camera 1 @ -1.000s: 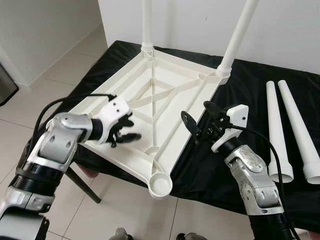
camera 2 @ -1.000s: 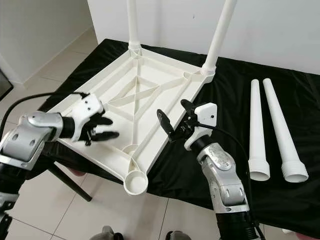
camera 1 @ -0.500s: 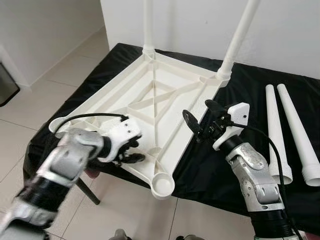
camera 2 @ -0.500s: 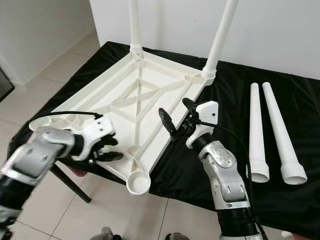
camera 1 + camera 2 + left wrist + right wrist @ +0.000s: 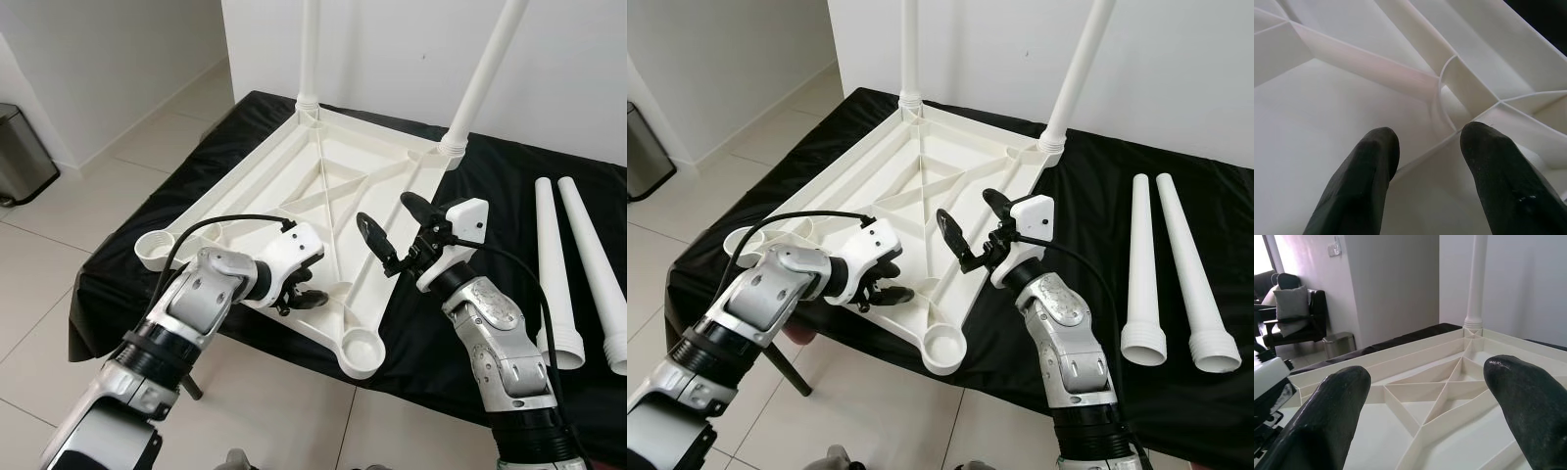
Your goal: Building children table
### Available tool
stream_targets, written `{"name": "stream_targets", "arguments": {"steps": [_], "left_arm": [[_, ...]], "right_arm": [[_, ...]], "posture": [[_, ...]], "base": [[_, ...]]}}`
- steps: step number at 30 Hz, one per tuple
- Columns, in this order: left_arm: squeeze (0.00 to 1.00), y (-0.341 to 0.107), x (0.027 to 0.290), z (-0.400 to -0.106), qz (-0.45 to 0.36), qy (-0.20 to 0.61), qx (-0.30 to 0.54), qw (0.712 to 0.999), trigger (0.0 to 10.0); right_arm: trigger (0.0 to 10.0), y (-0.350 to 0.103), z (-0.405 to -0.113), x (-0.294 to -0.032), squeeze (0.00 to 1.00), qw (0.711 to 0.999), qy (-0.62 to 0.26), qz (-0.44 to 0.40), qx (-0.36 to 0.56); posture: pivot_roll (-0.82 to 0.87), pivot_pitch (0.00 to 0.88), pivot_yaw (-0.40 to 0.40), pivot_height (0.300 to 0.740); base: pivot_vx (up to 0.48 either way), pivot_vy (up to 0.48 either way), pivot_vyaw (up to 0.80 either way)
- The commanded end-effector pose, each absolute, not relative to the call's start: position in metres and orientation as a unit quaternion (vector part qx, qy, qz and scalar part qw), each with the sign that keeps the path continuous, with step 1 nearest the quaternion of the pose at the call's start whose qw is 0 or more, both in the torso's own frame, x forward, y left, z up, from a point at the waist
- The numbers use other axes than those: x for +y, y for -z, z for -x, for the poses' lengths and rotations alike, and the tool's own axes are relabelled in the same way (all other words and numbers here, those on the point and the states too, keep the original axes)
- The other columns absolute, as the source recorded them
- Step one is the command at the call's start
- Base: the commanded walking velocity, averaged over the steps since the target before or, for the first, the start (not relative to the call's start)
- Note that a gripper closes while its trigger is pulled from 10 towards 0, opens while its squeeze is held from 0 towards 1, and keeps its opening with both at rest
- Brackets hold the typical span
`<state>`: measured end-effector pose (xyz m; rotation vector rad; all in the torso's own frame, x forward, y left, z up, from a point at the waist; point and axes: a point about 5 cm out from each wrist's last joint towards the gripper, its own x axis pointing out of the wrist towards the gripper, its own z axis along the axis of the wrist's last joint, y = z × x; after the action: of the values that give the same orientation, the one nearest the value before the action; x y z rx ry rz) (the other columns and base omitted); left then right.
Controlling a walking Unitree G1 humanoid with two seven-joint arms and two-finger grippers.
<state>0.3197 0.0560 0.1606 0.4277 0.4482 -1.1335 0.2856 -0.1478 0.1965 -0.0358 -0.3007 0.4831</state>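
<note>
We see a black-draped counter (image 5: 509, 196) carrying a white plastic children's table top (image 5: 323, 211), which lies upside down with its ribbed underside facing up. Two white legs (image 5: 480, 83) stand upright in its far corner sockets. The near corner socket (image 5: 361, 350) and the left corner socket (image 5: 157, 250) hold nothing, and the near one overhangs the counter edge. Two loose white legs (image 5: 578, 264) lie side by side on the cloth to the right, well apart from the top.

Our left arm reaches in from the near edge, bent at the elbow; the left tool (image 5: 299, 294) hovers just above the ribbed underside near the near socket, its fingers (image 5: 1364, 183) apart and straddling a rib. Our right arm is raised over the top's right edge; the right tool (image 5: 392, 235) hovers there with fingers (image 5: 1528, 404) spread wide, gripping nothing.

A steel pedal bin (image 5: 24, 152) stands on the tiled floor at left.
</note>
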Motion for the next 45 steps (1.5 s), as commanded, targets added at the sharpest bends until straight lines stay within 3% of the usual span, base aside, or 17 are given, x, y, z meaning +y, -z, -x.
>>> {"name": "stream_targets", "arguments": {"steps": [1, 6, 16, 18, 34, 39, 45], "left_arm": [[0.00, -0.150, 0.053, -0.322, -0.204, 0.508, 0.224, 0.806, 10.0], [0.00, -0.150, 0.054, -0.342, -0.199, 0.458, 0.227, 0.836, 10.0], [0.00, -0.143, 0.068, -0.357, -0.218, 0.415, 0.239, 0.851, 10.0], [0.00, -0.144, 0.074, -0.365, -0.216, 0.385, 0.238, 0.865, 10.0], [0.00, -0.160, 0.092, -0.390, -0.218, 0.308, 0.206, 0.903, 10.0], [0.00, -0.164, 0.091, -0.388, -0.211, 0.331, 0.203, 0.897, 10.0], [0.00, -0.180, 0.086, -0.360, -0.193, 0.465, 0.172, 0.846, 10.0]], "right_arm": [[10.0, -0.196, -0.283, -0.147, 0.00, 0.960, -0.237, 0.018, -0.150], [10.0, -0.190, -0.280, -0.149, 0.00, 0.964, -0.223, 0.013, -0.142], [10.0, -0.189, -0.278, -0.150, 0.00, 0.967, -0.213, 0.009, -0.142], [10.0, -0.189, -0.278, -0.151, 0.00, 0.967, -0.211, 0.009, -0.142], [10.0, -0.186, -0.279, -0.147, 0.00, 0.969, -0.210, 0.001, -0.134], [10.0, -0.182, -0.280, -0.147, 0.00, 0.970, -0.208, -0.002, -0.123], [10.0, -0.171, -0.293, -0.147, 0.00, 0.975, -0.203, 0.005, -0.090]], "posture": [[-0.06, 0.037, 0.007, 0.740], [-0.07, 0.033, 0.016, 0.740], [-0.08, 0.028, 0.026, 0.740], [-0.08, 0.028, 0.024, 0.740], [-0.07, 0.042, 0.014, 0.740], [-0.06, 0.046, 0.012, 0.740], [-0.05, 0.044, 0.000, 0.740]], "base": [[0.000, 0.000, 0.00], [0.000, 0.000, 0.00], [0.000, 0.000, 0.00], [0.000, 0.000, 0.00], [0.000, 0.000, 0.00], [0.000, 0.000, 0.00], [0.000, 0.000, 0.00]]}}
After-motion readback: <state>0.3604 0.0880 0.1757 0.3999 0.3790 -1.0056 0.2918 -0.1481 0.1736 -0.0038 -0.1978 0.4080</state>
